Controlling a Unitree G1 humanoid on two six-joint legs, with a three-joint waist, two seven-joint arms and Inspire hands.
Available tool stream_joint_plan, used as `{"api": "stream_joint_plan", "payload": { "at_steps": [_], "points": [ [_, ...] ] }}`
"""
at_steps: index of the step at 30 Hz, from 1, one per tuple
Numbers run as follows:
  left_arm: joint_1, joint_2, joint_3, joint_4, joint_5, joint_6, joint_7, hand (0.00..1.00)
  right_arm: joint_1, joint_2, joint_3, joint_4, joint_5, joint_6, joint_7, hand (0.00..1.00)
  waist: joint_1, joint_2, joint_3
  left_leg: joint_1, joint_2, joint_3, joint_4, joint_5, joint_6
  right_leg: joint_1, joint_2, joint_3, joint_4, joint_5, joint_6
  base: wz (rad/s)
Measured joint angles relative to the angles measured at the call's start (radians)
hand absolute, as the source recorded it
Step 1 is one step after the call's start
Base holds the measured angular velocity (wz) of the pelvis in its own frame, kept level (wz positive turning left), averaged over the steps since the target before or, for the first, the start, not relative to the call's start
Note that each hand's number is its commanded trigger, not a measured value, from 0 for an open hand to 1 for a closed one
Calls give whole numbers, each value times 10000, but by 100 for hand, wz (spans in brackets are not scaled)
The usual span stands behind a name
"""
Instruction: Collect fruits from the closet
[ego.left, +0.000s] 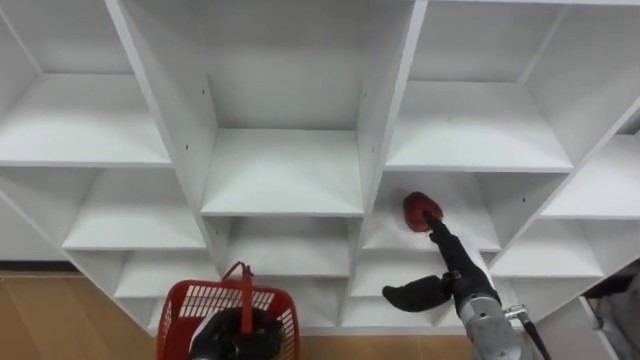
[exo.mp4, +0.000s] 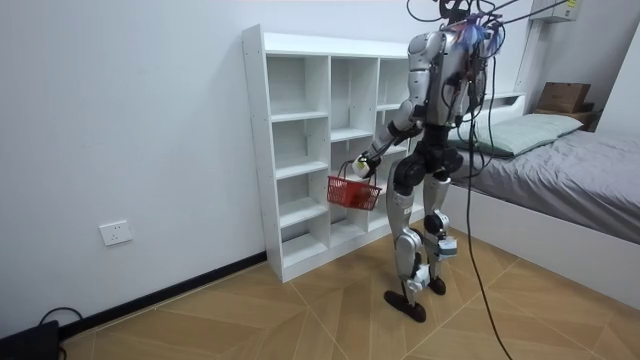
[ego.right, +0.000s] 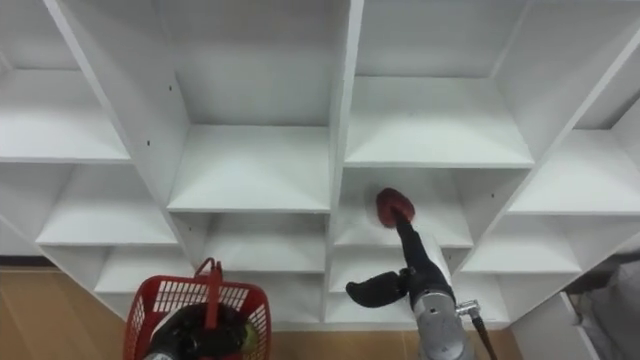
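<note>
The right hand (ego.left: 457, 276) reaches into a closet (ego.left: 285, 185) compartment, fingers straight against a red fruit (ego.left: 421, 209) on its shelf, thumb spread wide. The left hand (ego.left: 222, 339) is curled round the handle of a red basket (ego.left: 185, 305) below.

Open closet bays (ego.left: 280, 170), dividers (ego.left: 388, 110) between
</note>
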Motion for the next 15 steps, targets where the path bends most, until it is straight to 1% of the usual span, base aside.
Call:
{"api": "stream_joint_plan", "payload": {
  "at_steps": [1, 2, 4, 6, 8, 10, 12, 15],
  "points": [
    [3, -21, 159, 136, -5, -2, 15, 100, 74, -13, -87, -118, -31, -23, -54, 0, -69, 35, -3, 37, 13, 81, 8, 0, -1, 0, 15, 63, 8, 4, -7, -20],
    [11, -50, 308, 218, -4, -2, 48, 100, 164, -25, -215, -195, -24, -133, -142, 0, -102, 58, -9, 76, 17, 159, 9, 1, -1, 5, 29, 147, 2, 5, -9, -20],
    [18, -68, 439, 283, -9, -9, 158, 100, 253, -38, -437, -196, -20, -249, -252, 0, -99, 72, 2, 172, 23, 310, 8, 0, -1, 3, 48, 286, 2, 7, -12, -22],
    [18, -82, 732, 316, -7, -19, 176, 100, 325, -49, -694, -298, -51, -253, -268, 0, -118, 69, 6, 198, 25, 373, -4, -1, -3, 5, 48, 335, -4, 7, -12, -13],
    [16, -82, 1071, 343, -13, -121, 222, 100, 375, -60, -1110, -716, -46, -260, -294, 0, -200, 64, 11, 207, 28, 448, -27, -8, -14, -10, 69, 422, -16, 11, -5, -8],
    [17, -74, 1221, 342, -20, -172, 228, 100, 389, -117, -1308, -983, -20, -265, -310, 0, -234, 54, 10, 215, 45, 474, -35, -29, -41, -10, 115, 547, -15, 27, 5, -8],
    [17, -70, 1317, 343, -8, -191, 236, 100, 388, -160, -1392, -1239, -29, -266, -311, 0, -211, 38, 9, 214, 63, 498, -35, -33, -48, -10, 143, 562, -20, 56, -10, -6],
    [18, -71, 1319, 344, 4, -205, 344, 100, 388, -160, -1458, -1363, -31, -399, -329, 0, -257, 12, 6, 222, 91, 520, -33, -39, -58, -9, 173, 576, -29, 68, -29, -1]
  ]
}}
